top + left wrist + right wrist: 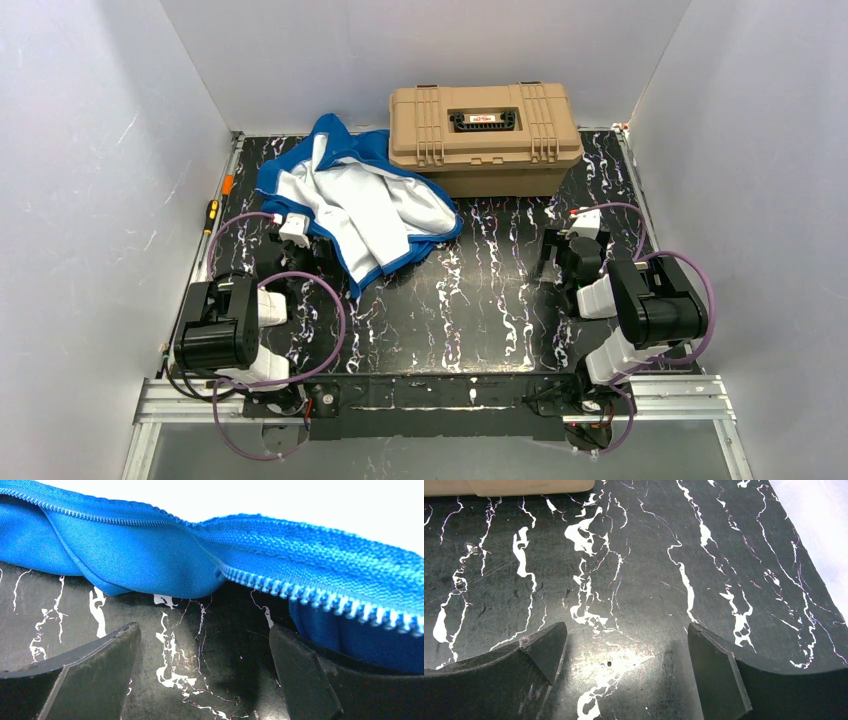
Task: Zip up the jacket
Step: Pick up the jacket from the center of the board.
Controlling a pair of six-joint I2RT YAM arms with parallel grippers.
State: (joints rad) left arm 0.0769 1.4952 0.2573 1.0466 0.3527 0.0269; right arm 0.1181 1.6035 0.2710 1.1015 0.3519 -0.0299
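Two grippers stand spread wide, neither holding anything. Your left gripper [205, 640] is the nearer one, with the jacket's blue zipper teeth [310, 597] running crosswise just ahead of its fingers. The crumpled royal-blue fabric jacket [360, 205] lies pale lining up at the back left of the black marbled table [480, 300], its length slanting toward the centre. Your right gripper [624, 640] is well apart from it. A tan hard-plastic case [485, 135] crowds the far edge, so open room lies in the near middle.
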